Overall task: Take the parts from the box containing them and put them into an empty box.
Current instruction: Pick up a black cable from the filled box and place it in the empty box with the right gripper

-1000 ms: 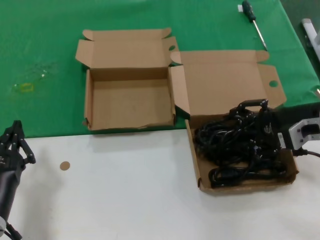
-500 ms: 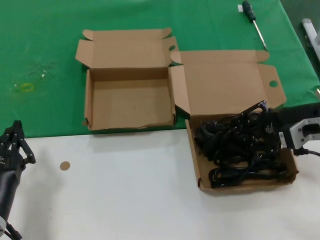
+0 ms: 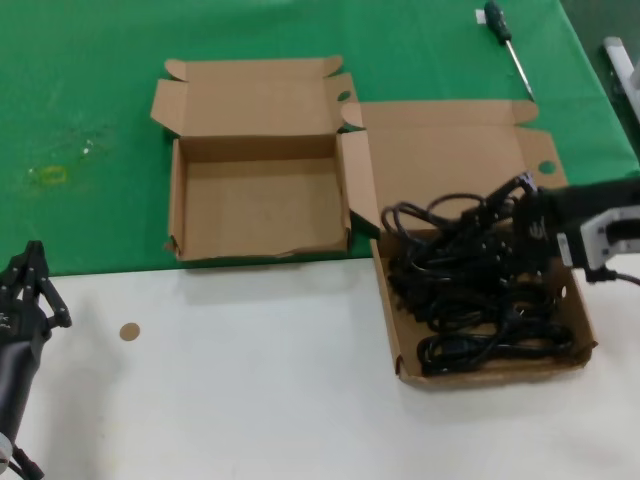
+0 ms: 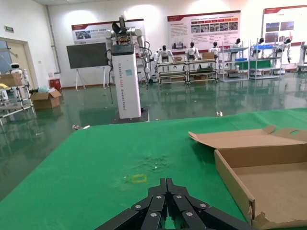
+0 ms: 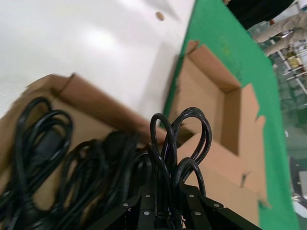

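The right gripper (image 3: 505,215) pinches 1 looped power cord (image 3: 440,222), lifted above the pile of cords (image 3: 470,310) in the larger box (image 3: 488,372). The empty box (image 3: 258,205) sits just beside that box. The left gripper (image 3: 30,285), fingers pressed together, waits well apart from it.

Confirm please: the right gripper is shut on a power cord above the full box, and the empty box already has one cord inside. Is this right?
Not quite. The empty box holds no cord; the head view shows only bare cardboard inside. The rest is right: the right gripper is shut on a power cord, its loops raised over the full box, as the right wrist view shows.
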`<state>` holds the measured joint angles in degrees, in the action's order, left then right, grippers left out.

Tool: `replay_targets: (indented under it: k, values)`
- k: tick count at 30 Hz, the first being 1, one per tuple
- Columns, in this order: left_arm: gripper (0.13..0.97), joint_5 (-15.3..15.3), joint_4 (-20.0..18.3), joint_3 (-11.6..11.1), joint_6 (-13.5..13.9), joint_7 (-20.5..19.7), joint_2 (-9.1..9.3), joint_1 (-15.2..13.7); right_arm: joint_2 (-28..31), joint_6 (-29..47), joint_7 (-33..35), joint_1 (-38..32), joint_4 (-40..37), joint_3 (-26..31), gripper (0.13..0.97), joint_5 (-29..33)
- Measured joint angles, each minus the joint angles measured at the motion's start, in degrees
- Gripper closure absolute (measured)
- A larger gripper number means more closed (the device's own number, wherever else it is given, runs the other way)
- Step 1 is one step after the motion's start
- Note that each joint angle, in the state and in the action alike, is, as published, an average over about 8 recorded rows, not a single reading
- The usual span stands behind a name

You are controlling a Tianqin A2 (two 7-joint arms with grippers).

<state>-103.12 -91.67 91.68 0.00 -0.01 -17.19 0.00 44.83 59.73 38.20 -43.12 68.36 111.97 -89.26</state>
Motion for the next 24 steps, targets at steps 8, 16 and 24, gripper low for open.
replay_targets:
  k: [8,16,24]
  values:
    - [0.945,0.0,0.0,0.0,0.0,0.0,0.0,0.0,-3.15,-1.41,-3.98,-3.16,2.6,1.03,0.878,1.27]
    - [0.945,0.0,0.0,0.0,0.0,0.0,0.0,0.0,-10.45,-4.04,-6.72,-6.97,2.55,4.41,0.882,4.18]
    - [0.945,0.0,0.0,0.0,0.0,0.0,0.0,0.0,-19.7,-7.87,-9.13,-10.63,-1.98,8.36,0.883,7.79]
